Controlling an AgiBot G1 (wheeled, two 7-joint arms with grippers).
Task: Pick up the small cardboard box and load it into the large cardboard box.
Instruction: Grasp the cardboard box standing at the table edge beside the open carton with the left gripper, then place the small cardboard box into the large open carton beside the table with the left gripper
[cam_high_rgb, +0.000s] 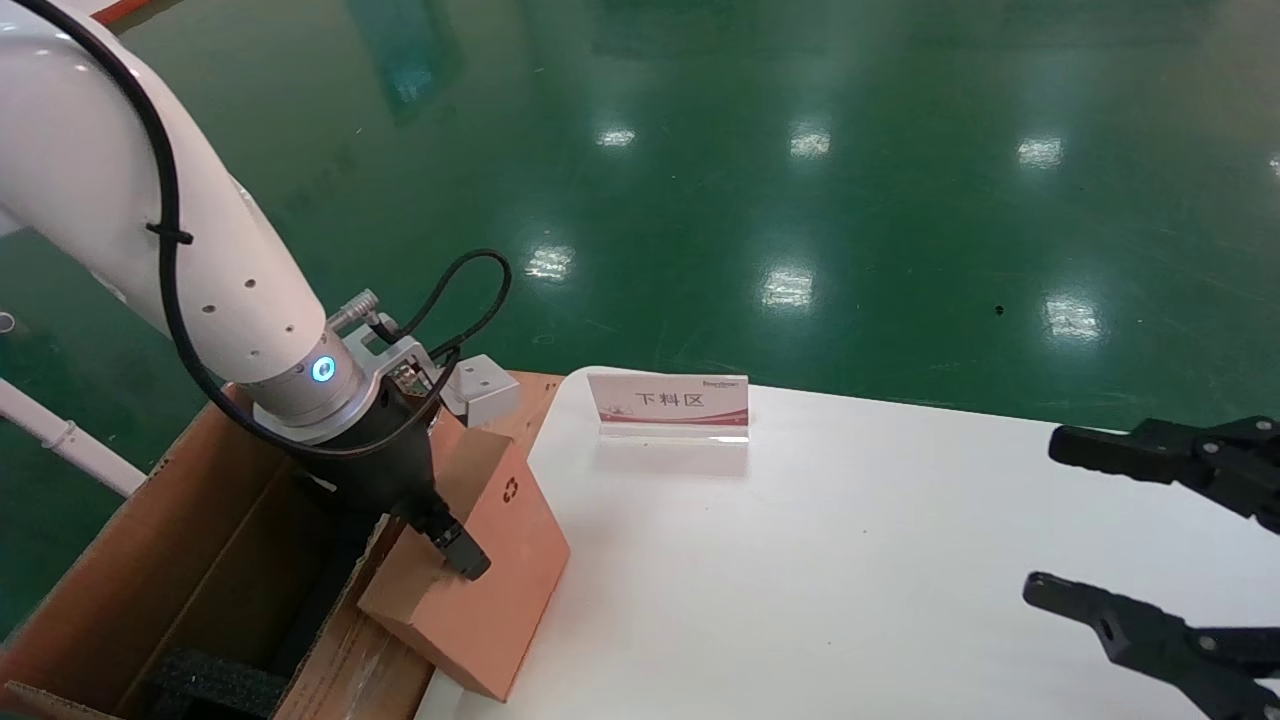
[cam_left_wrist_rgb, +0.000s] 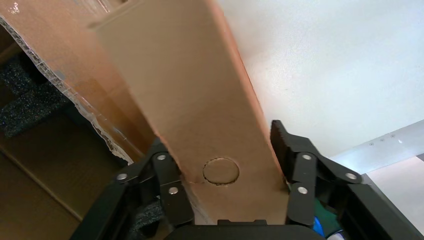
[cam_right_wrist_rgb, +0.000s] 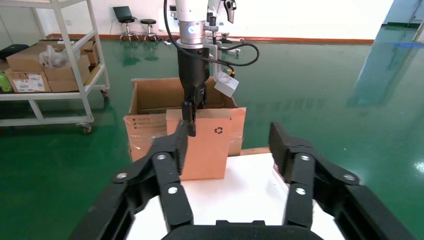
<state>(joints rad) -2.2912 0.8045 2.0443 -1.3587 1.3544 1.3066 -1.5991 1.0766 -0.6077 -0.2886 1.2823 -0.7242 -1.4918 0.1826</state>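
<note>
The small cardboard box (cam_high_rgb: 490, 560) is plain brown with a black recycling symbol and stands on edge, tilted, at the white table's left side. My left gripper (cam_high_rgb: 450, 545) is closing on its upper end from above. In the left wrist view the black fingers (cam_left_wrist_rgb: 292, 160) stand at both sides of the small cardboard box (cam_left_wrist_rgb: 190, 90) beside a round punched mark. The large cardboard box (cam_high_rgb: 200, 560) stands open directly left of it, its rim above table height. The small cardboard box (cam_right_wrist_rgb: 207, 150) stands in front of the large cardboard box (cam_right_wrist_rgb: 150, 125). My right gripper (cam_high_rgb: 1040, 515) hovers open and empty over the table's right side.
Black foam (cam_high_rgb: 215, 685) lies inside the large carton. A red and white sign (cam_high_rgb: 668, 402) stands near the far edge of the table (cam_high_rgb: 850, 560). Green floor surrounds everything. A white shelf cart (cam_right_wrist_rgb: 50, 60) with cartons stands far behind.
</note>
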